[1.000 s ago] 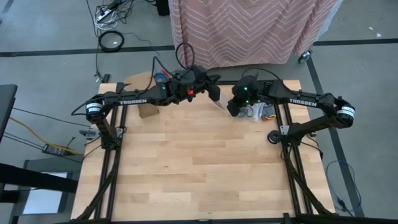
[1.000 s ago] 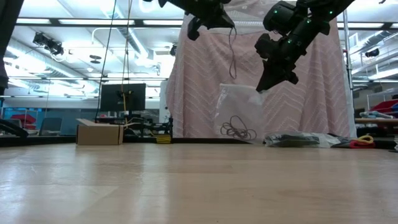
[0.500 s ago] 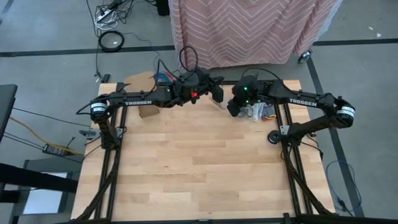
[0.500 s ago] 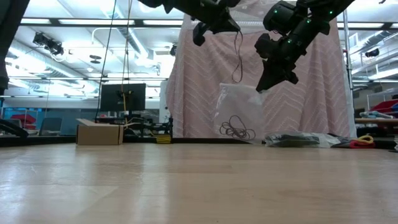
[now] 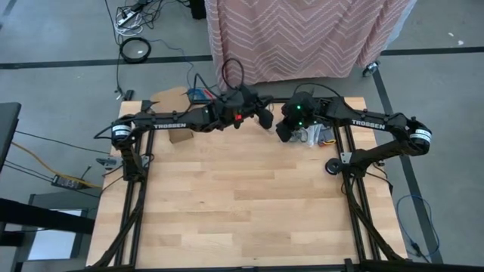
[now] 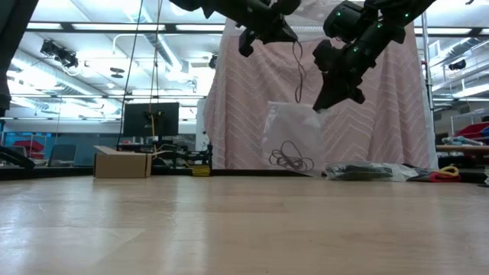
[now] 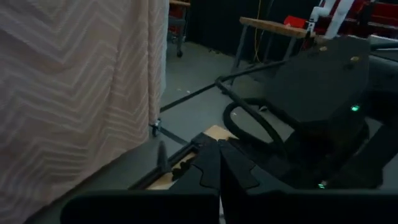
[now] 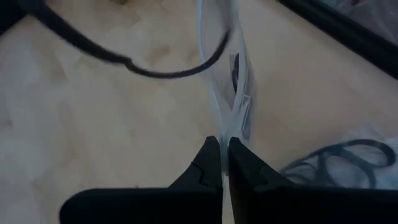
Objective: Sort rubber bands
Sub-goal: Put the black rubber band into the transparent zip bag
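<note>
You have: arms 2 | clear bags held up 1 (image 6: 294,141) | black bands dangling 1 (image 6: 299,72) | cardboard boxes 1 (image 6: 122,162) | desks 1 (image 5: 242,204)

From above, I see both arms meet at the table's (image 5: 242,204) twelve o'clock edge. The plastic bag (image 6: 294,141) hangs under the right gripper (image 6: 325,103), rubber bands (image 6: 292,159) in its bottom; the left gripper (image 6: 284,34) hovers at its ten o'clock. A cardboard box (image 6: 122,162) sits at the table's ten o'clock.
</note>
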Tool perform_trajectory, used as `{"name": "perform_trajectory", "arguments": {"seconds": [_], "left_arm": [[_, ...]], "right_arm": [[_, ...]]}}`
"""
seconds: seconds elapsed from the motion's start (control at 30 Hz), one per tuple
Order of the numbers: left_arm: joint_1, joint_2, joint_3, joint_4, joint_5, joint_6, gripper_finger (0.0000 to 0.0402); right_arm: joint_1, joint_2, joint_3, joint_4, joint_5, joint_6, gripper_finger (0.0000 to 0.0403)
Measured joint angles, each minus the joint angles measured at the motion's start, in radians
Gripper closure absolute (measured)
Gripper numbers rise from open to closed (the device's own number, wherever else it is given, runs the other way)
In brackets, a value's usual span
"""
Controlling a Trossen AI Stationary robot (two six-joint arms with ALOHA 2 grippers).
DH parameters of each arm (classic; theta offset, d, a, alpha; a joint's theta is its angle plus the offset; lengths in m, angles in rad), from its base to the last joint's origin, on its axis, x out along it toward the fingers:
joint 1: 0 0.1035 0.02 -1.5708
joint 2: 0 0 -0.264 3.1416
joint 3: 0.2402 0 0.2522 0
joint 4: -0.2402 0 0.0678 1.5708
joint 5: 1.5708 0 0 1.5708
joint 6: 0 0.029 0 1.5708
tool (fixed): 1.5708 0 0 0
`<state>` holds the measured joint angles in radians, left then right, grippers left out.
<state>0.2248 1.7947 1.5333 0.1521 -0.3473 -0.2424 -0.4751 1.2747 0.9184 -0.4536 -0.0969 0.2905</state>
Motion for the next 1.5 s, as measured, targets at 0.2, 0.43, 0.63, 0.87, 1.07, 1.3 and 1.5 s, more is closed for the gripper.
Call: {"name": "perform_trajectory", "arguments": {"seconds": [0.2, 0.43, 0.63, 0.87, 1.07, 1.3, 1.5], "left_arm": [[0.010, 0.000, 0.000, -0.061, 0.087, 0.031, 0.0401], [0.012, -0.027, 0.000, -0.155, 0.313, 0.103, 0.0401], [0.018, -0.072, 0.000, -0.230, 0.455, 0.109, 0.0401], [0.036, -0.116, 0.000, -0.382, 0.597, 0.163, 0.0401], [0.039, -0.122, 0.000, -0.457, 0.622, 0.214, 0.0401], [0.075, -0.153, 0.000, -0.485, 0.525, 0.245, 0.0401], [0.105, -0.171, 0.000, -0.490, 0.522, 0.264, 0.0401]], "right_arm": [[0.002, 0.000, 0.000, 0.008, -0.153, -0.016, 0.0403], [0.003, 0.000, 0.000, 0.005, -0.328, -0.065, 0.0403], [0.009, 0.000, 0.000, -0.051, -0.429, -0.104, 0.0403], [0.011, -0.001, 0.000, -0.084, -0.492, -0.152, 0.0403], [0.011, -0.001, 0.000, -0.082, -0.501, -0.153, 0.0403], [0.013, -0.001, 0.000, -0.086, -0.501, -0.153, 0.0403], [0.015, -0.001, 0.000, -0.083, -0.498, -0.153, 0.0403]]}}
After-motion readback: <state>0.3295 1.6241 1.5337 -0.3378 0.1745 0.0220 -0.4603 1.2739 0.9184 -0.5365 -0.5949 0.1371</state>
